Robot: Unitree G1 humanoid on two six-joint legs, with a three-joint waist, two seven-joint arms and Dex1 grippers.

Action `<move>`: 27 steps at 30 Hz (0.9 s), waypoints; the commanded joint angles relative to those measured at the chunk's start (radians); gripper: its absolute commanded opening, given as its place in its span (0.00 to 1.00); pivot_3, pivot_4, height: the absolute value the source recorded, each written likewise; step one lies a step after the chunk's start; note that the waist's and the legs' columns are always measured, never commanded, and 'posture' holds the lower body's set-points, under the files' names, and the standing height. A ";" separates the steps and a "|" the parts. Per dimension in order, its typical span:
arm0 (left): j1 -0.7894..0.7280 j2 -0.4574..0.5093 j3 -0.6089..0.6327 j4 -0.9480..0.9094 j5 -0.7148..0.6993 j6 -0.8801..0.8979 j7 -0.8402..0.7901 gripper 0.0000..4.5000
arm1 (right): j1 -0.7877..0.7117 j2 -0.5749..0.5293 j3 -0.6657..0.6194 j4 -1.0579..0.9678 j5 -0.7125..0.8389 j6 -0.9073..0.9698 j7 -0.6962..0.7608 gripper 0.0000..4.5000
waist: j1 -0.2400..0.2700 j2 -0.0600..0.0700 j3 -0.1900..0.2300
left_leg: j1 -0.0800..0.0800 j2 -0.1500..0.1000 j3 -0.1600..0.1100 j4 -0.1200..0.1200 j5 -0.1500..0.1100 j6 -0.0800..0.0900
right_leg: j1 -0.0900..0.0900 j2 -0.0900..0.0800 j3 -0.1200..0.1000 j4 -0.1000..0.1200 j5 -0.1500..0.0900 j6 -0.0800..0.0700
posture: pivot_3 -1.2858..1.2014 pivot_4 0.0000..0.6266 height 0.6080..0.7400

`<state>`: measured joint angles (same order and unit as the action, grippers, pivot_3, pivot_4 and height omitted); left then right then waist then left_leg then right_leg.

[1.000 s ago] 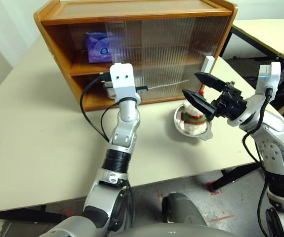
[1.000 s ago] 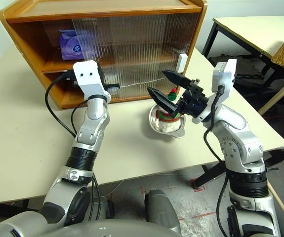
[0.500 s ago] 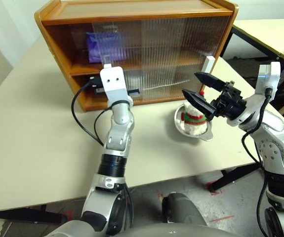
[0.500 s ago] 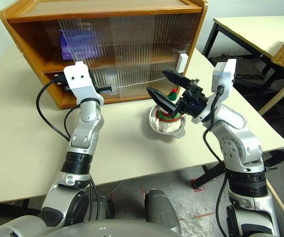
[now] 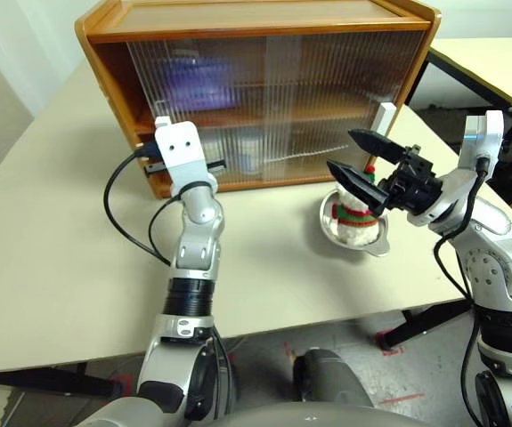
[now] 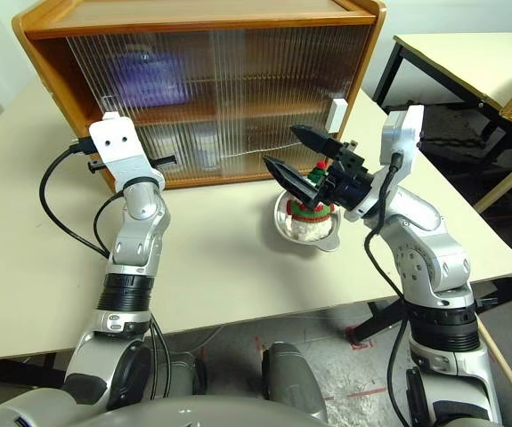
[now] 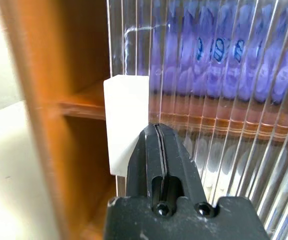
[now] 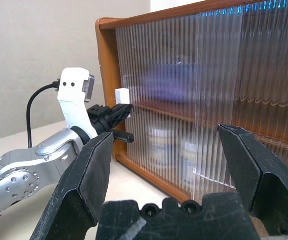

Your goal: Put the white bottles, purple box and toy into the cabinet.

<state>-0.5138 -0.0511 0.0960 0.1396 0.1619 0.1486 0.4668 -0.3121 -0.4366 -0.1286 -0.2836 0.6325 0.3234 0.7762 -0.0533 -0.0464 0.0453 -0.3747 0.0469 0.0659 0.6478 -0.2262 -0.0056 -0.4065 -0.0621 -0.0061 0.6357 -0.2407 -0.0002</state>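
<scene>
Pressed shut and empty, the left gripper (image 7: pixel 156 131) had its tips against the white handle (image 7: pixel 126 122) of the cabinet (image 5: pixel 264 18), whose ribbed doors blurred the purple box (image 5: pixel 198 78) above and the white bottles (image 8: pixel 173 145) below. Over the toy (image 5: pixel 355 212) in its metal bowl (image 5: pixel 329 228), the right gripper (image 5: pixel 361 157) hung wide and held nothing.

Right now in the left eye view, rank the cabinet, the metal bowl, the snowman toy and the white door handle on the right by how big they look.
1. The cabinet, by far the largest.
2. The metal bowl.
3. The snowman toy, partly hidden by the right tool, so it may rank closer to the bowl.
4. The white handle, smallest.
</scene>
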 commanded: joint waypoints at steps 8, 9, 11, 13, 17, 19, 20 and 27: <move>-0.040 0.049 0.043 0.060 0.012 -0.028 0.022 0.00 | -0.009 0.003 0.010 0.011 -0.009 -0.012 0.010 1.00 | 0.016 0.000 0.000 | 0.000 0.000 0.000 0.000 0.000 0.000 | 0.000 0.000 0.000 0.000 0.001 -0.001 | 0.50 0.00 1.00; -0.040 0.053 0.040 0.063 0.018 -0.031 0.022 0.00 | -0.010 0.004 0.010 0.012 -0.010 -0.012 0.010 1.00 | 0.017 0.000 0.000 | 0.000 0.000 0.000 0.000 0.000 0.000 | 0.000 0.000 0.000 0.000 0.001 -0.001 | 0.50 0.00 1.00; -0.040 0.054 0.045 0.062 0.019 -0.033 0.033 0.00 | -0.011 0.005 0.009 0.012 -0.011 -0.011 0.010 1.00 | 0.016 0.000 0.000 | 0.000 0.000 0.000 0.000 0.000 0.000 | 0.000 0.000 0.000 0.000 0.001 -0.001 | 0.50 0.00 1.00; -0.040 0.058 0.042 0.064 0.020 -0.036 0.031 0.00 | -0.010 0.005 0.007 0.012 -0.011 -0.011 0.011 1.00 | 0.016 0.000 0.000 | 0.000 0.000 0.000 0.000 0.000 0.000 | 0.000 0.000 0.000 0.000 0.001 -0.001 | 0.50 0.00 1.00; -0.036 0.062 0.002 0.054 -0.021 -0.082 -0.073 0.00 | -0.010 0.005 0.006 0.013 -0.012 -0.010 0.011 1.00 | 0.016 0.000 0.000 | 0.000 0.000 0.000 0.000 0.000 0.000 | 0.000 0.000 0.000 0.000 0.001 -0.001 | 0.50 0.00 1.00; -0.022 0.047 -0.022 0.017 -0.117 -0.118 -0.219 0.00 | -0.011 0.005 0.007 0.014 -0.012 -0.010 0.012 1.00 | 0.017 0.000 0.000 | 0.000 0.000 0.000 0.000 0.000 0.000 | 0.000 0.000 -0.001 0.000 0.001 -0.001 | 0.50 0.00 1.00; -0.017 0.044 -0.024 0.006 -0.138 -0.124 -0.251 0.00 | -0.012 0.005 0.007 0.015 -0.013 -0.010 0.012 1.00 | 0.020 0.000 0.000 | 0.000 0.000 0.000 0.000 0.000 0.000 | 0.000 0.000 -0.001 0.000 0.001 -0.001 | 0.50 0.00 1.00; 0.014 0.131 -0.092 -0.119 -0.363 -0.104 -0.688 0.39 | -0.018 0.000 -0.009 0.031 -0.016 -0.016 0.012 1.00 | 0.014 0.000 0.000 | -0.001 0.000 0.000 0.001 0.000 0.000 | 0.000 0.000 -0.001 -0.001 0.001 -0.001 | 0.50 0.00 1.00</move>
<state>-0.4908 0.0575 0.0009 0.0319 -0.1238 0.0280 -0.1110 -0.3250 -0.4311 -0.1271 -0.2667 0.6178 0.3217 0.7863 -0.0396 -0.0459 0.0450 -0.3754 0.0471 0.0661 0.6483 -0.2260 -0.0054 -0.4066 -0.0619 -0.0067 0.6352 -0.2402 -0.0016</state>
